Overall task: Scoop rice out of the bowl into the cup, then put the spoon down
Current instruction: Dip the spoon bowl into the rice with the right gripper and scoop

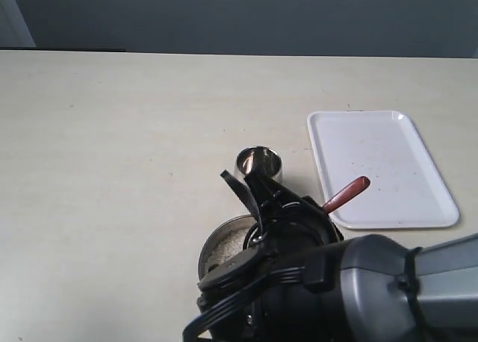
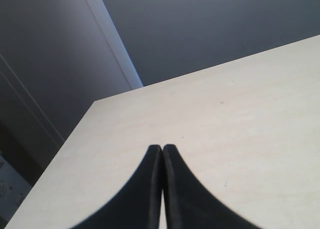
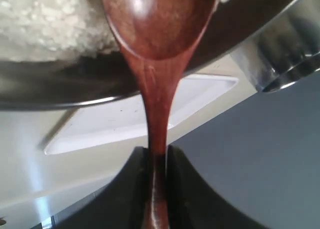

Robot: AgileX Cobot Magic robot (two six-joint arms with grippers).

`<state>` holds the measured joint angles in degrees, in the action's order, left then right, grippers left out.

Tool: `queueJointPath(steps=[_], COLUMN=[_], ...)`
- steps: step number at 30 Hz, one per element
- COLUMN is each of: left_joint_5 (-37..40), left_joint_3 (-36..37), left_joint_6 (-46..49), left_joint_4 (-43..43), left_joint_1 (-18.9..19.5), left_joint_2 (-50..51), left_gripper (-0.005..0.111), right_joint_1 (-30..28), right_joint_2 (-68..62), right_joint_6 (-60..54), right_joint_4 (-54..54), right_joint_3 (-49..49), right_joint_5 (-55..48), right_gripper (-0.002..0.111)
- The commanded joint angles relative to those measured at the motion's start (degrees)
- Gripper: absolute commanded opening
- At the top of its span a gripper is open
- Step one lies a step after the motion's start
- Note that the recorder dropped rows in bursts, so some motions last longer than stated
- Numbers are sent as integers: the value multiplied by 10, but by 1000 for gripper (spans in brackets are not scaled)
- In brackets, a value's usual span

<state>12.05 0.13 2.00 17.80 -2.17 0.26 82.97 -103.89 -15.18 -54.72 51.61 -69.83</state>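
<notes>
My right gripper (image 3: 157, 156) is shut on the slim handle of the red-brown wooden spoon (image 3: 159, 24). Its oval head is over the steel bowl (image 3: 75, 96), just at the white rice (image 3: 45, 24). No grains show on the visible face of the head. In the exterior view the bowl (image 1: 216, 234) with rice (image 1: 228, 246) lies half under the right arm, and the spoon's handle end (image 1: 346, 195) sticks out toward the tray. The small steel cup (image 1: 259, 163) stands just behind the bowl. My left gripper (image 2: 162, 149) is shut on nothing above bare table.
A white rectangular tray (image 1: 388, 144) lies right of the cup, with a few specks on it. The bulky right arm (image 1: 358, 290) fills the lower right of the exterior view. The pale table (image 1: 112, 170) ends at a dark wall behind.
</notes>
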Motion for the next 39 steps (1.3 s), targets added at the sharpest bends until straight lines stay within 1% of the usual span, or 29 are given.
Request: queueJointPath(steps=[1,7,14,18,26,32,35,39], left_joint_5=[-3,-3,-3,-3,-3,-3,-3,-3], left_joint_3=[-1,-1,-1,-1,-1,-1,-1,-1], left_joint_6=[-4,-4,-4,-4,-4,-4,-4,-4], left_joint_4=[-4,-4,-4,-4,-3,-3,-3,-3], left_joint_1=[-3,-3,-3,-4,-24,-25,-25,-25], left_joint_2=[-3,-3,-3,-3,-3,-3,-3,-3], left_gripper=[0,0,0,0,0,0,0,0], right_joint_1=[5,5,5,5,5,3,-12,-46], right_joint_2=[-5,-14,-32,-38,-36,-26,-16,-2], right_joint_6=[-7,-15,-18,-29,-30,-30,-30,-30], right_joint_4=[-1,-3,11,41,44,43,44,36], right_joint_3=[2,12,72,72,72,67,67,67], right_joint_5=[-1,-1,-1,-1,-1,-1,-1,-1], right_gripper=[-1,-1,-1,-1,-1,-1,-1,-1])
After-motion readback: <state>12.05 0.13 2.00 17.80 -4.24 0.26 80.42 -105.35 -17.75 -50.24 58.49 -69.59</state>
